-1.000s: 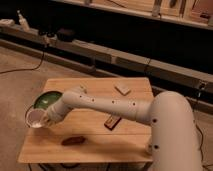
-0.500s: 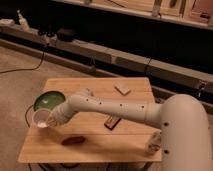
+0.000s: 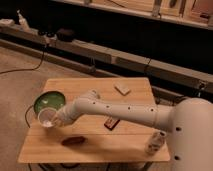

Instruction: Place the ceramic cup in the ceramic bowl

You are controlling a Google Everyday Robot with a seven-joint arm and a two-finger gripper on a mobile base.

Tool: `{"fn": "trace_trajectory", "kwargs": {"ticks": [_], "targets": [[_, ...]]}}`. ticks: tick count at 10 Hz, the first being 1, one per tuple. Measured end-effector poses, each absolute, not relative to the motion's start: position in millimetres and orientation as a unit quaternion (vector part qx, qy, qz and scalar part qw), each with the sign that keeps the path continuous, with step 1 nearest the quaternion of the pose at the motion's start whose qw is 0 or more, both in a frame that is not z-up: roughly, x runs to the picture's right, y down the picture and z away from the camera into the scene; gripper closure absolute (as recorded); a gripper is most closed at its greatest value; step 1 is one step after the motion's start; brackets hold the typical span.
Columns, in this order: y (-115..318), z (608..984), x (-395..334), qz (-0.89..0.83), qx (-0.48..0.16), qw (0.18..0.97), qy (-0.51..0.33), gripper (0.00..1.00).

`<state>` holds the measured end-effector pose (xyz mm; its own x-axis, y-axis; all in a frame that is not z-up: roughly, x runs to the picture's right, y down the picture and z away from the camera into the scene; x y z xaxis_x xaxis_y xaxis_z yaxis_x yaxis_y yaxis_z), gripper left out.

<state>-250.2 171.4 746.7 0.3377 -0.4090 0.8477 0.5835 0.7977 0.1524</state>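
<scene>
– Since a second ago the claw [image 3: 55, 120] has carried the ceramic cup [image 3: 46, 116] a little to the right, closer to the bowl. How is it gripping?
– It's closed tight on the cup's right-hand rim. The cup is upright, mouth up, at the left front of the surface [image 3: 100, 147].
– Anything in the cup?
– Only its own pale inside shows.
– And the ceramic bowl [image 3: 50, 100]?
– It sits just behind the cup, near the surface's left edge, and only its glossy green inside shows. The cup overlaps the bowl's near rim in this view, and I can't tell whether they touch.
– Farther out?
– The white arm [image 3: 115, 110] reaches in from the right. A dark reddish thing [image 3: 73, 141] lies in front of it, a small brown packet [image 3: 111, 123] sits beneath it, a pale block [image 3: 122, 89] lies near the back edge, and a white bottle-like thing [image 3: 155, 142] stands at the right front.
</scene>
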Motion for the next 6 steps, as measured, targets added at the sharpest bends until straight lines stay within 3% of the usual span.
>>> {"fn": "trace_trajectory", "kwargs": {"ticks": [6], "targets": [[148.5,742.8,-242.2,-0.32,-0.044,0.811,-0.488,1.0]]}}
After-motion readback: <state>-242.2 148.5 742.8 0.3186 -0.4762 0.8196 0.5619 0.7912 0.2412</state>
